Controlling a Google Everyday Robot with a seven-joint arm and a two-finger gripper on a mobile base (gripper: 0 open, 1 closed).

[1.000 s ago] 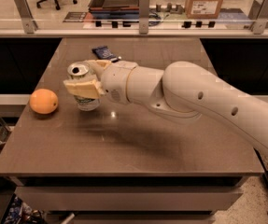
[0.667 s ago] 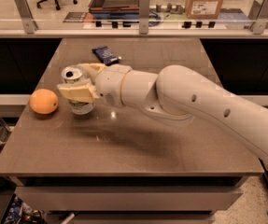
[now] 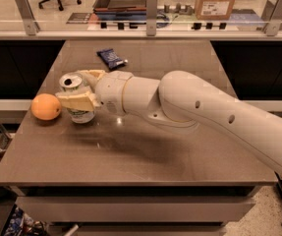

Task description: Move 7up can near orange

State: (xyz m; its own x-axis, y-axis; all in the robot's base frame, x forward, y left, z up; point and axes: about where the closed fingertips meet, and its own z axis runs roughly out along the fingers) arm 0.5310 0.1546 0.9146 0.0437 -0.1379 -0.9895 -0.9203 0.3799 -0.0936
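White-and-green aluminium 7up can (image 3: 72, 81) was in the cream gripper (image 3: 80, 91), smooth round orange (image 3: 45, 106) just beyond the jaws; release was judged next.

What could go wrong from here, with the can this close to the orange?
1. The gripper is starting to open around the can, and its near finger almost touches the orange; going further toward it may nudge it.
2. The orange is round and sits near the table edge, so a nudge might roll it off.
3. Opening the fingers here may also bump the orange or tip the can.
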